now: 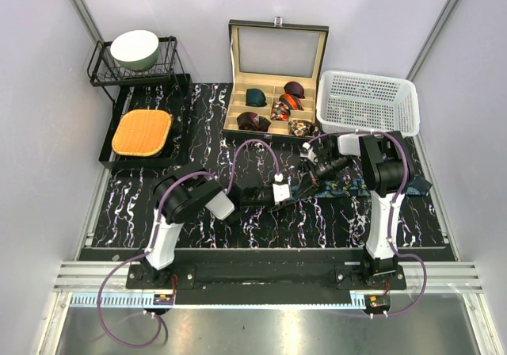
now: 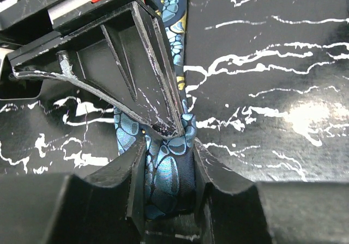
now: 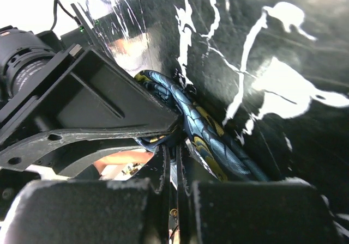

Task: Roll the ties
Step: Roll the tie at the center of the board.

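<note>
On the mat the tie lies stretched rightward, its left end bunched where both arms meet — left gripper clamped around the fold, right gripper pinched flat on the fabric — likely to anchor the first turn of the coil.
</note>
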`<state>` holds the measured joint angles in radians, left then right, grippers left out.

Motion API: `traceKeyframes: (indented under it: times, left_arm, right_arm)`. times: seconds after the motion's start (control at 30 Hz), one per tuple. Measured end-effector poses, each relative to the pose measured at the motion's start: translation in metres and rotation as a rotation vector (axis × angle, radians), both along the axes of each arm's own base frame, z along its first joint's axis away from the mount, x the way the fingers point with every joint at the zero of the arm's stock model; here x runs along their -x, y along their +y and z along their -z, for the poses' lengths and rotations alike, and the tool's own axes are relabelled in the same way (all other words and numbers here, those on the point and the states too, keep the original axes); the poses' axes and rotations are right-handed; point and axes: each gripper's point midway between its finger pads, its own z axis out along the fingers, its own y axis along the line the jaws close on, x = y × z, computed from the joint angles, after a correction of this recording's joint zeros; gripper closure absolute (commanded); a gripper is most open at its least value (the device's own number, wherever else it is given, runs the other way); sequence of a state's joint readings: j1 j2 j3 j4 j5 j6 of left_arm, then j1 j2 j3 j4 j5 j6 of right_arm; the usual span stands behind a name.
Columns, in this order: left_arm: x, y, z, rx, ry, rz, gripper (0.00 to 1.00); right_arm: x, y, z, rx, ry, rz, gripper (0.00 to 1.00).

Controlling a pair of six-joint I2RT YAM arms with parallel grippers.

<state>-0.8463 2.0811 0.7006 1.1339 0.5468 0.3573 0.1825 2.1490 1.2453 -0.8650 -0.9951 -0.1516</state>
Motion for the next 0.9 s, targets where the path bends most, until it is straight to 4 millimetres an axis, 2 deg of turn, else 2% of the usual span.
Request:
traceKeyframes:
  times: [0.07,0.17,0.23,0.27,0.33,0.37,0.4,0.53,0.6,0.73,0.9]
  left_arm:
    - [0.001,0.002,0.000,-0.024,0.010,-0.002,0.57]
    - [0.003,0.006,0.000,-0.053,0.030,-0.004,0.57]
    - [0.002,0.008,0.000,-0.063,0.043,-0.004,0.61]
    - [0.002,0.008,0.001,-0.065,0.050,-0.001,0.67]
    - [0.001,0.008,0.001,-0.070,0.063,0.004,0.68]
    - [0.000,0.008,0.001,-0.071,0.066,0.009,0.65]
    - [-0.001,0.008,0.001,-0.071,0.069,0.011,0.51]
    - [-0.002,0.011,0.000,-0.066,0.092,0.012,0.29]
    - [-0.003,0.014,-0.001,-0.067,0.111,0.003,0.11]
    - [-0.005,0.020,-0.001,-0.070,0.157,-0.027,0.06]
    - [-0.007,0.019,0.000,-0.089,0.199,-0.044,0.12]
  right_arm:
    - [0.000,0.002,0.000,-0.001,0.000,-0.001,1.00]
    - [-0.001,0.004,0.000,0.003,-0.001,-0.002,1.00]
    - [-0.002,0.004,-0.001,0.004,-0.008,-0.002,1.00]
    - [-0.003,0.004,-0.002,0.005,-0.011,-0.003,1.00]
    - [-0.004,0.003,-0.003,0.008,-0.026,-0.005,1.00]
    - [-0.005,0.003,-0.004,0.011,-0.037,-0.006,1.00]
    - [-0.006,0.003,-0.004,0.011,-0.044,-0.008,1.00]
    - [-0.007,0.002,-0.003,0.022,-0.062,-0.015,1.00]
    - [-0.008,0.001,-0.002,0.026,-0.066,-0.017,1.00]
    - [-0.009,0.000,-0.001,0.032,-0.069,-0.017,1.00]
    - [-0.009,0.000,-0.001,0.033,-0.069,-0.017,1.00]
